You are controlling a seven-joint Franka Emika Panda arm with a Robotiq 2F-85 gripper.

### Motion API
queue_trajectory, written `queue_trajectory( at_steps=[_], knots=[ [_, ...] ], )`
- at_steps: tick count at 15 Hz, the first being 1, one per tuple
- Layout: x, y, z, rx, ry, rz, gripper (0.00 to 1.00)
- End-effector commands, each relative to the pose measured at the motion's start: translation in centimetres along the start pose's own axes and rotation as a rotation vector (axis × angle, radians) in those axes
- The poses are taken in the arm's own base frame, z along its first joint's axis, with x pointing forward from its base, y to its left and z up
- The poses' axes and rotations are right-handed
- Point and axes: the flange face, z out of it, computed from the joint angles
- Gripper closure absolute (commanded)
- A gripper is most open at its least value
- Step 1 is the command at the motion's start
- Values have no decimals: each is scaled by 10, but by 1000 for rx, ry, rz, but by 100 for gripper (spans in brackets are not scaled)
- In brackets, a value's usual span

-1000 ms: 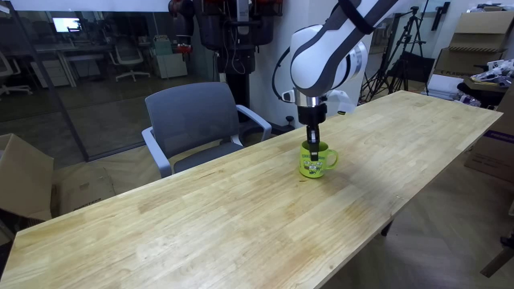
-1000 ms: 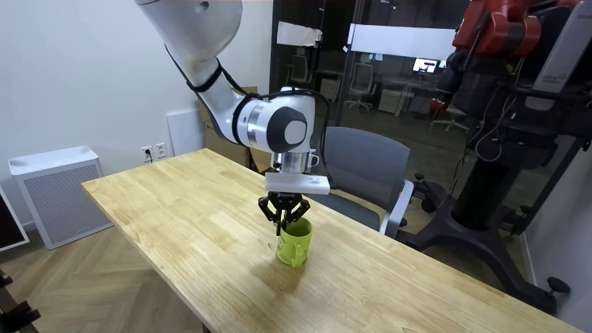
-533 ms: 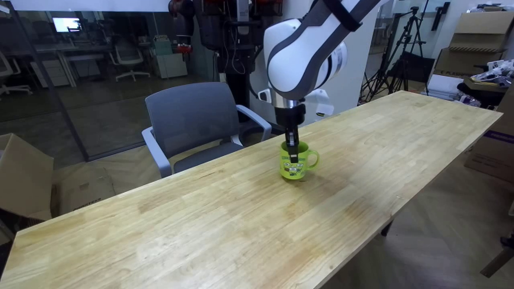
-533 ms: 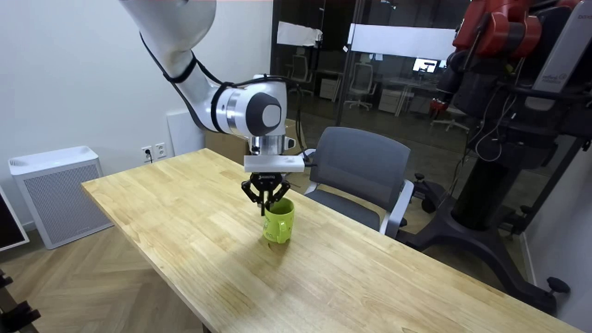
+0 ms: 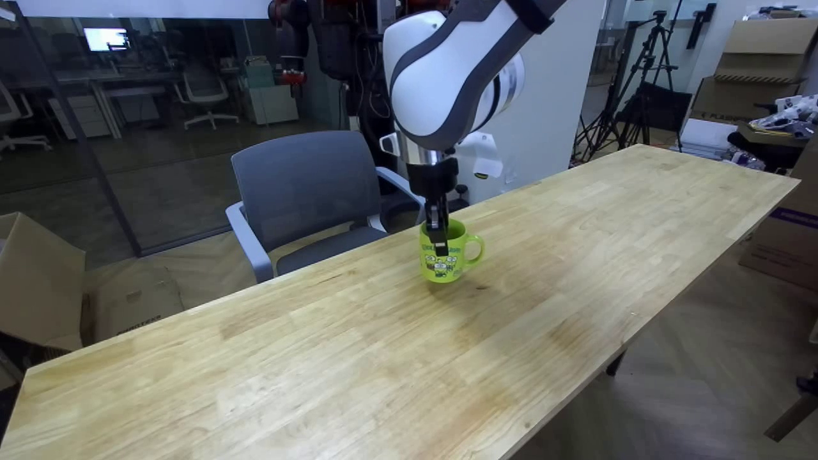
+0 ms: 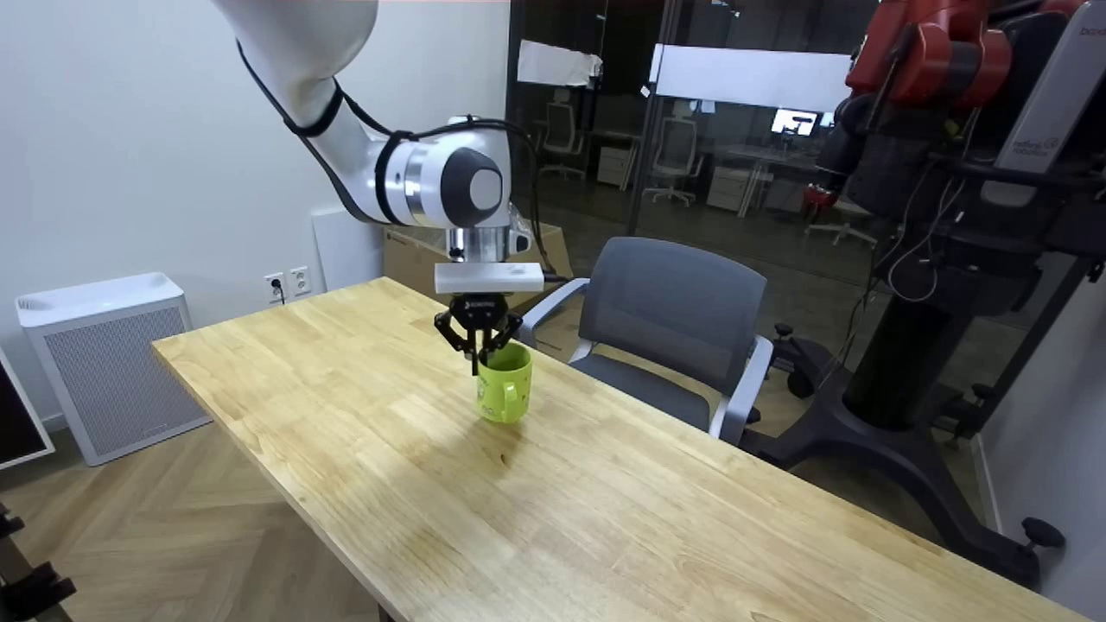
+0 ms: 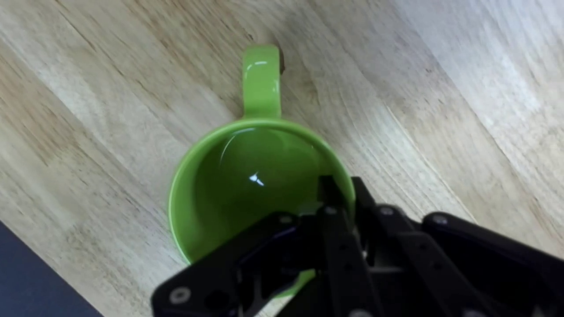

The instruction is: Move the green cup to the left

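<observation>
The green cup (image 5: 441, 267) is a lime-green mug with printed figures and a side handle; it also shows in an exterior view (image 6: 495, 393). My gripper (image 5: 439, 246) is shut on the cup's wall at the rim. In the wrist view, one finger is inside the cup (image 7: 255, 185) and the other is outside, with the wall between the fingertips (image 7: 346, 187). The handle points away from the fingers. The cup is nearly upright, at or just above the wooden table (image 5: 358, 358); a gap underneath is hard to tell. The gripper (image 6: 480, 354) hides part of the rim.
A grey chair (image 5: 307, 185) stands at the table's far edge, close to the cup; it also shows in an exterior view (image 6: 674, 294). A dark standing robot (image 6: 916, 363) is behind it. Open cardboard (image 5: 41, 281) lies on the floor beyond the table.
My gripper and the green cup have moved together to the left in both exterior views, and farther from the camera in an exterior view. The grip on the wall has stayed the same.
</observation>
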Motion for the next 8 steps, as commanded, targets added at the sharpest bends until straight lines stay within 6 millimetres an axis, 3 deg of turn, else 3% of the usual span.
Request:
queue_trajectory(
  at_steps=[1, 8],
  knots=[
    [7, 7, -9, 33, -19, 29, 97],
    [12, 5, 13, 82, -86, 18, 97]
  ],
)
